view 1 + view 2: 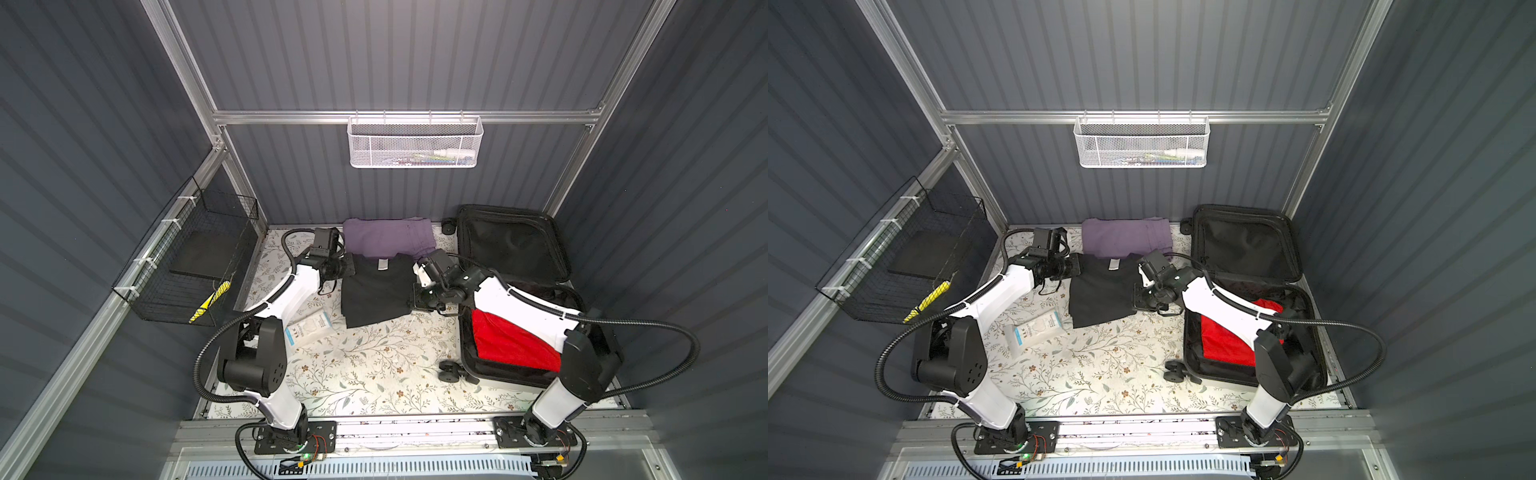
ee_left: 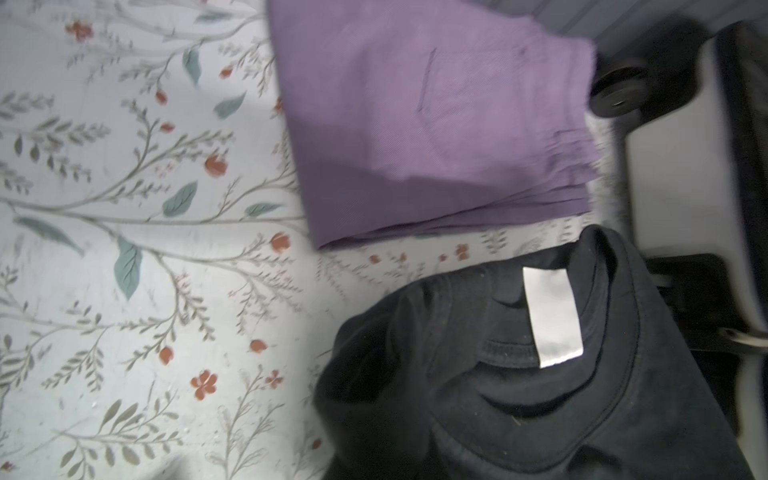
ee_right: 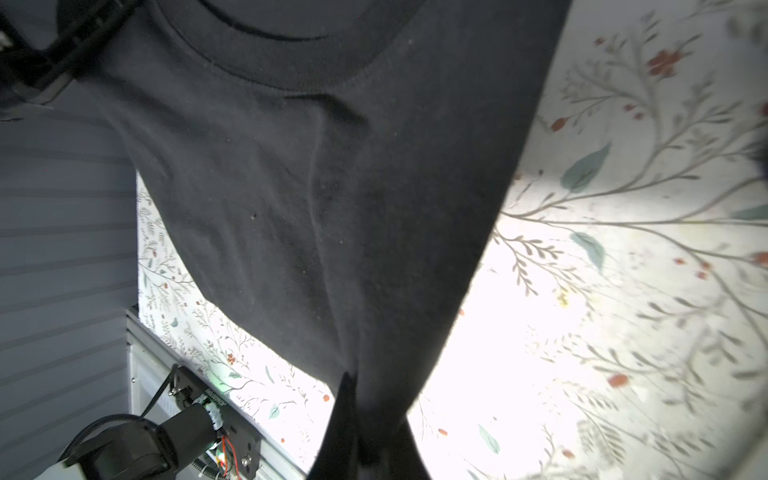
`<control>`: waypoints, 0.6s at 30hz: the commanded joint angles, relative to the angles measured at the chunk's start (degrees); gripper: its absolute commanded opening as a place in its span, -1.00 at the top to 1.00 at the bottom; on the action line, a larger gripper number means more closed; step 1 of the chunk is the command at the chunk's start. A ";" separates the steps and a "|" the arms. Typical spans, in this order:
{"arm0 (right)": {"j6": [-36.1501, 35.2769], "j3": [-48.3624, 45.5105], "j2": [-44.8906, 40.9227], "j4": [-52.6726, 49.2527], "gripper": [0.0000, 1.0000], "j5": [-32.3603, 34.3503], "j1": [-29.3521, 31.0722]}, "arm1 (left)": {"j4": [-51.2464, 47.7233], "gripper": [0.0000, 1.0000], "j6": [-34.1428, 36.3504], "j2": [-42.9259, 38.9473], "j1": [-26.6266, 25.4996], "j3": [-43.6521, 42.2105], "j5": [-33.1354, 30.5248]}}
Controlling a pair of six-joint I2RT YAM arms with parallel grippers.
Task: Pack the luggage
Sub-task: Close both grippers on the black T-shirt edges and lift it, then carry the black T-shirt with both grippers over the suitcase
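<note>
Arms reach in from the near rail, elbows bent, forearms stretched low toward the shirt [image 1: 376,291] in the middle of the table [image 1: 374,374]. The left gripper [image 1: 348,266] meets the shirt's left edge by the collar with a level wrist, and its jaws are narrowed to a pinch on the cloth. The right gripper [image 1: 414,296] meets the shirt's right edge with a rolled wrist, jaws clamped tight on a gathered fold.

Both top views show the luggage [image 1: 511,245] lying open just right of the shirt. Its lid leans on the back wall, and a red cloth [image 1: 507,336] sits in its near half under the right arm. A purple cloth [image 1: 386,237] lies behind the shirt, and a packet [image 1: 309,328] sits at its near-left corner.

Only the right wrist view shows the black fabric drawn to a point at the jaws and pulled taut across toward the left gripper. The left wrist view shows the white label [image 2: 550,316] inside the collar. It also shows a luggage wheel [image 2: 619,91] just past the purple cloth.
</note>
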 commanded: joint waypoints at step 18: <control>-8.88 -11.85 -38.32 -23.09 1.00 -0.12 -30.66 | -3.45 1.00 -8.06 13.80 -24.65 34.46 -1.74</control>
